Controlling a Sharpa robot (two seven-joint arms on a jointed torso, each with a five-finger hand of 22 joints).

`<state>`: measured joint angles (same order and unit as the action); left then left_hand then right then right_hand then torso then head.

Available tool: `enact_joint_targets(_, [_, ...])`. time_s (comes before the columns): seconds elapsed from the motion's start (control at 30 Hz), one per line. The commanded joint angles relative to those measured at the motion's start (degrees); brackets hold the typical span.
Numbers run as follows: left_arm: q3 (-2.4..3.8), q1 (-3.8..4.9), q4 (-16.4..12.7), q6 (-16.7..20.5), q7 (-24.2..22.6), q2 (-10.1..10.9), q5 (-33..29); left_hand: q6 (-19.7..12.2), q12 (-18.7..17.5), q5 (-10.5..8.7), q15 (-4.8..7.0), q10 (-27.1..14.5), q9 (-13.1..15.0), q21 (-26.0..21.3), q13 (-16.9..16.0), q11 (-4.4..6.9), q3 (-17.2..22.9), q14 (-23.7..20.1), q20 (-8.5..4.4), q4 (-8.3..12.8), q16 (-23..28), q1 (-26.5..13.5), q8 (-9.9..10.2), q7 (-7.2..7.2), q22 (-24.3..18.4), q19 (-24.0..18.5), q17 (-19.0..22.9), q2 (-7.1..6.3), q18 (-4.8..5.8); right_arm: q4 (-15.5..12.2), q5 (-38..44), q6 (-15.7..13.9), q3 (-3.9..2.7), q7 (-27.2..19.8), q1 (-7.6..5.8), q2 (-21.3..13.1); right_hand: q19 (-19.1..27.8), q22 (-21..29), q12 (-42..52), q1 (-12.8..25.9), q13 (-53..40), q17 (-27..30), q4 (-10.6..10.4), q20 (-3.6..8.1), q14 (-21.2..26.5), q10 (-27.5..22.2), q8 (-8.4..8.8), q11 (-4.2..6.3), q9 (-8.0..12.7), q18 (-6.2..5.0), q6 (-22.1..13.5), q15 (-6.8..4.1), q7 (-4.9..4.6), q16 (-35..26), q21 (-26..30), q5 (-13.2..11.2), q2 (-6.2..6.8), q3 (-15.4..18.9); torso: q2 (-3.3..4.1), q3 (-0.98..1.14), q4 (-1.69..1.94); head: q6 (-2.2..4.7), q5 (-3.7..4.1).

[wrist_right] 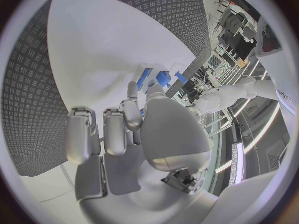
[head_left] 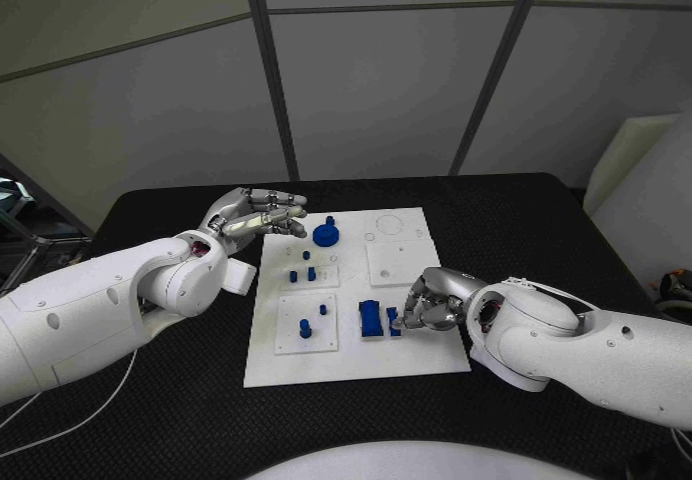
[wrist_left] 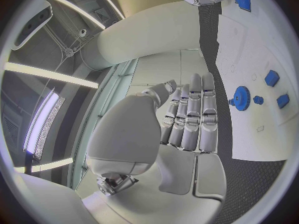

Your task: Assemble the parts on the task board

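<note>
The white task board [head_left: 418, 345] lies in the middle of the black table. A blue gear [head_left: 326, 236] stands near its far left corner. My left hand [head_left: 257, 215] hovers just left of the gear [wrist_left: 241, 98], holding nothing, with its fingers [wrist_left: 193, 114] stretched out side by side. Several small blue pegs [head_left: 306, 272] stand in the left panels. At the board's right edge my right hand [head_left: 428, 300] curls its fingers around a narrow blue block [head_left: 394, 320], which stands beside a larger blue block [head_left: 371, 318]. The thumb and a finger [wrist_right: 132, 97] close on the narrow blue block [wrist_right: 163, 78].
The board's far right panel [head_left: 392, 262] holds only empty outlines and holes. Black tabletop [head_left: 548, 230] surrounds the board [wrist_left: 249, 50] on all sides. A white cable [head_left: 87, 410] trails under my left arm.
</note>
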<state>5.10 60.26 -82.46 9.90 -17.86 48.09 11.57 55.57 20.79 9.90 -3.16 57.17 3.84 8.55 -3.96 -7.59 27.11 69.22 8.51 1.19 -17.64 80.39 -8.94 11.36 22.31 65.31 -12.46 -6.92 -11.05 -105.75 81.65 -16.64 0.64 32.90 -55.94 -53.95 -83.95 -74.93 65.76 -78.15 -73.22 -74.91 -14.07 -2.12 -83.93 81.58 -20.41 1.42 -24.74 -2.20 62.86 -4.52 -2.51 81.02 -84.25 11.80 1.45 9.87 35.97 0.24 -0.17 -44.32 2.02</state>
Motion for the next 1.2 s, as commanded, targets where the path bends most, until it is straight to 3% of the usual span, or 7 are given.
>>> enact_joint_targets(0.03, [0.04, 0.08, 0.01, -0.76, -0.23, -0.16, -0.18, -0.07, -0.25, -0.21, -0.12, 0.07, -0.05, -0.22, 0.09, -0.11, -0.25, 0.43, -0.17, 0.04, 0.26, -0.42, -0.16, 0.37, -0.05, 0.36, -0.08, 0.32, 0.76, 0.29, 1.99, 0.86, 0.01, -1.03, -0.03, 0.36, -1.07, -10.02, -0.14, -1.84, -0.05, -0.94, 0.77, 0.43, -3.45, 0.01, -0.26, 0.26, -0.15, 0.39, -0.32, -0.5, 0.1, 0.07, 0.13, -0.64, -0.32, -0.19, 0.01, 0.03, -0.05, 0.02, -0.03])
enact_joint_targets(0.2, [0.04, 0.04, 0.11, -0.84, -0.3, -0.36, -0.18, -0.07, -0.25, -0.21, -0.12, 0.07, -0.05, -0.22, 0.09, -0.11, -0.25, 0.43, -0.17, 0.04, 0.26, -0.42, -0.16, 0.37, -0.05, 0.36, -0.08, 0.32, 0.76, 1.35, 3.33, 0.72, 0.01, -0.88, -0.01, 1.5, -1.12, -10.07, 0.05, -2.15, -0.2, -1.0, 0.68, 0.45, -3.46, 0.1, -0.38, 0.25, -0.27, 0.41, -0.31, -0.5, 0.09, 0.1, 0.09, -0.68, -1.07, -0.29, -0.03, 0.08, 0.06, -0.06, 0.08])
enact_joint_targets(0.4, [0.04, 0.0, 0.17, -0.88, -0.34, -0.42, -0.18, -0.07, -0.25, -0.21, -0.12, 0.07, -0.05, -0.22, 0.09, -0.11, -0.25, 0.43, -0.17, 0.04, 0.26, -0.42, -0.16, 0.37, -0.05, 0.36, -0.08, 0.32, 0.76, 2.11, 4.77, 0.83, 0.02, -0.49, 0.0, 2.06, -1.19, -10.14, 0.27, -2.7, -0.38, -1.19, 0.75, 0.48, -3.51, 0.22, -0.51, 0.36, -0.4, 0.43, -0.31, -0.55, 0.24, 0.21, 0.02, -0.32, -1.74, -0.42, -0.02, -0.05, 0.03, -0.09, 0.1])
enact_joint_targets(0.87, [0.04, -0.07, 0.25, -0.82, -0.44, -0.45, -0.18, -0.07, -0.25, -0.21, -0.12, 0.07, -0.05, -0.22, 0.09, -0.11, -0.25, 0.43, -0.17, 0.04, 0.26, -0.42, -0.16, 0.37, -0.05, 0.36, -0.08, 0.32, 0.76, 1.75, 6.79, 0.9, 0.02, -0.68, 0.01, 2.1, -1.14, -10.12, 0.21, -5.26, -0.44, -1.21, 2.08, 0.64, -3.5, 0.23, -0.7, 0.54, -0.6, 0.41, -0.38, -0.72, 0.42, 0.19, 0.1, -0.98, -1.93, -0.68, -0.08, -0.04, 0.06, 0.11, 0.19])
enact_joint_targets(1.1, [0.04, -0.13, 0.39, -0.74, -0.56, -0.44, -0.18, -0.14, -0.28, -0.2, -0.13, 0.02, -0.05, -0.28, 0.11, -0.12, -0.25, 0.46, -0.17, 0.04, 0.41, -0.41, -0.15, 0.38, -0.18, 0.39, -0.1, 0.35, 0.75, 1.4, 7.23, -1.18, 0.02, -1.52, 0.01, 1.97, -0.91, -9.89, -0.63, -5.63, 0.08, -0.73, 2.27, 0.65, -3.4, -0.13, -0.6, 0.48, -0.58, 0.33, -0.63, -0.7, 0.31, -0.14, 0.39, -0.92, -1.84, -0.65, -0.12, -0.05, -0.01, 0.51, 0.2])
enact_joint_targets(1.2, [0.04, -0.17, 0.45, -0.73, -0.62, -0.44, -0.18, -0.14, -0.28, -0.2, -0.13, 0.02, -0.05, -0.28, 0.11, -0.12, -0.25, 0.46, -0.17, 0.04, 0.41, -0.41, -0.15, 0.38, -0.18, 0.39, -0.1, 0.35, 0.75, 1.17, 6.45, -3.51, 0.02, -2.73, 0.01, 1.7, -0.59, -9.58, -1.65, -5.52, 0.7, -0.2, 2.01, 0.59, -3.28, -0.64, -0.41, 0.3, -0.53, 0.22, -1.05, -0.57, 0.09, -0.53, 0.78, 0.77, -1.81, -0.44, -0.14, -0.07, -0.05, 0.69, 0.19])
